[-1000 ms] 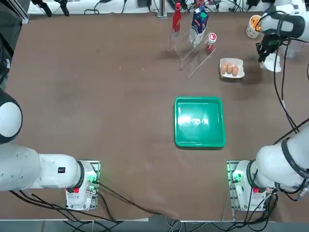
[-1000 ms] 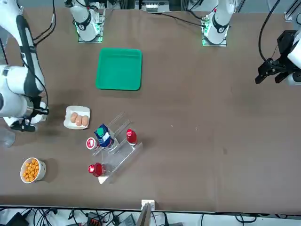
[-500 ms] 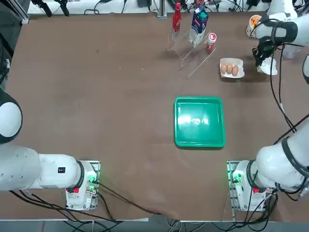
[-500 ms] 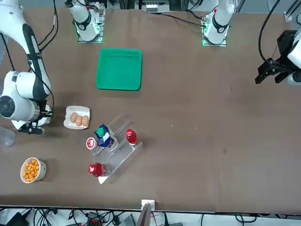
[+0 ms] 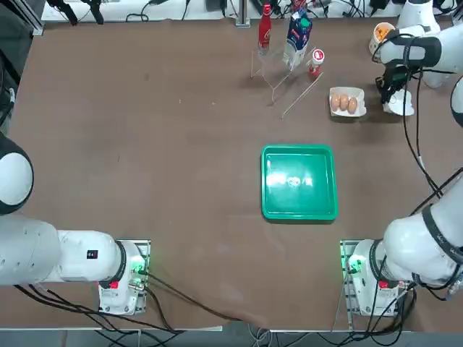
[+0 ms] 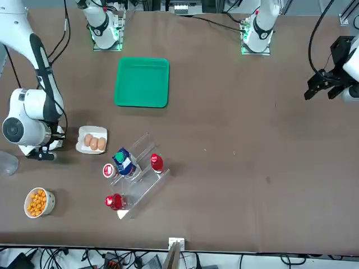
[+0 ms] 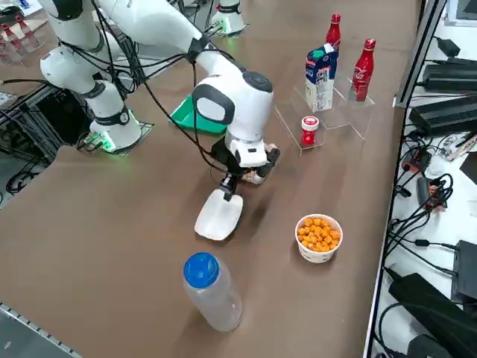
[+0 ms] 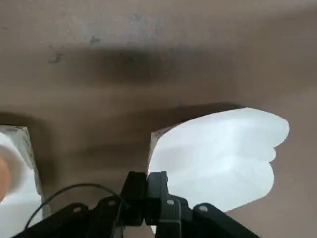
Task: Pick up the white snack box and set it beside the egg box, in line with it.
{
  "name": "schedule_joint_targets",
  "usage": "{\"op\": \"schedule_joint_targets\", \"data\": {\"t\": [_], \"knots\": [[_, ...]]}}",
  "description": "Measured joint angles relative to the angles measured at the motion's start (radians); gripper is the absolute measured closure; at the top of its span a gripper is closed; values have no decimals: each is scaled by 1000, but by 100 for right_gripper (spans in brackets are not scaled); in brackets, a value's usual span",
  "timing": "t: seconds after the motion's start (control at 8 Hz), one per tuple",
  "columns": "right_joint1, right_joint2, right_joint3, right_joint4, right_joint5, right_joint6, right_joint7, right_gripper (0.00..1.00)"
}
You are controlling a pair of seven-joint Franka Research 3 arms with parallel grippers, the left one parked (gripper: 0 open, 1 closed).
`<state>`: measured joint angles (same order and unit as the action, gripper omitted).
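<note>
The white snack box (image 7: 218,215) is a plain shallow box that hangs tilted from one edge, just right of the egg box (image 5: 347,102) in the top view. My right gripper (image 7: 228,188) is shut on that raised edge, and the wrist view shows the fingers (image 8: 157,184) pinched on the snack box (image 8: 223,153) rim. The box's low end sits close to the table; contact cannot be told. The egg box (image 7: 257,175) holds three brown eggs and lies partly behind the wrist. Overhead, the snack box (image 5: 400,105) peeks out beside my gripper (image 5: 388,90).
A cup of orange snacks (image 7: 318,237) stands near the far right edge. A clear bottle with a blue cap (image 7: 211,291) lies beyond the snack box. A green tray (image 5: 299,181) sits mid-table, and a clear rack (image 5: 289,65) with bottles and a carton is at the far side.
My right gripper has lowered the snack box a little near the egg box, and it now hangs close beside it.
</note>
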<state>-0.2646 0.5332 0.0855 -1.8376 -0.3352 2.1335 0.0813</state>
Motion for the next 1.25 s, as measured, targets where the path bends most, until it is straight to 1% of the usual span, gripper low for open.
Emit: {"op": "schedule_joint_targets", "data": {"t": [0.25, 0.38, 0.75, 0.88, 1.0, 1.12, 1.25], "knots": [[1, 2, 0, -11, -1, 0, 0, 95], [1, 2, 0, -13, -1, 0, 0, 84], [7, -3, 3, 10, -1, 0, 1, 30], [9, -21, 9, 36, -1, -27, 1, 9], [9, -58, 31, 71, -1, -82, 1, 0], [11, -108, 65, 112, 15, -150, 1, 0], [14, -167, 97, 156, 88, -217, 2, 0]]}}
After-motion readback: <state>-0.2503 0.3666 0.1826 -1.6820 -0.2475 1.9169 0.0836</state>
